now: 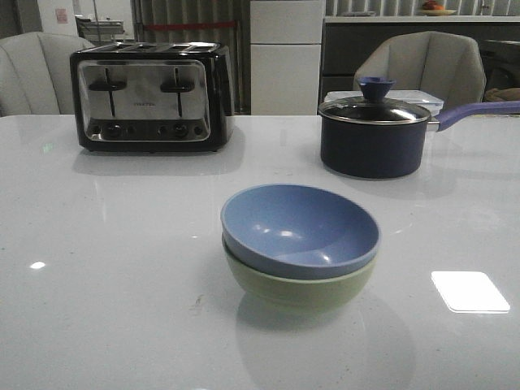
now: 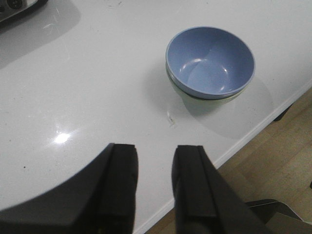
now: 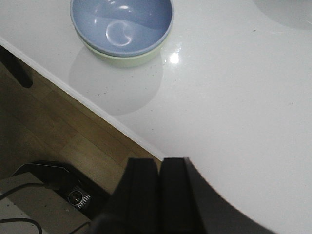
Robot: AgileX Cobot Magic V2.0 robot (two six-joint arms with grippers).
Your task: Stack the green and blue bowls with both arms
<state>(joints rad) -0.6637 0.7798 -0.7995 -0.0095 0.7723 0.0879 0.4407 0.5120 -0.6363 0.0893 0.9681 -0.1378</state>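
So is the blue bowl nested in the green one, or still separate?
Nested. The blue bowl sits upright inside the green bowl, rims nearly level; both wrist views show the same stack, neither gripper touching it.

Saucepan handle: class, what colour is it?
Purple, on the dark navy saucepan's long handle; clearest in the front view.

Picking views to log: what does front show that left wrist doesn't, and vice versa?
Front only: the whole toaster, the lidded saucepan with its purple handle, chairs and cabinets behind the table. No arm or tool appears there.

Left wrist only: the left tool, fingers apart and holding nothing, hanging over the table's near edge, plus wooden floor beyond that edge. Only a corner of the toaster shows.

Both: the blue bowl nested inside the green bowl on the white table.
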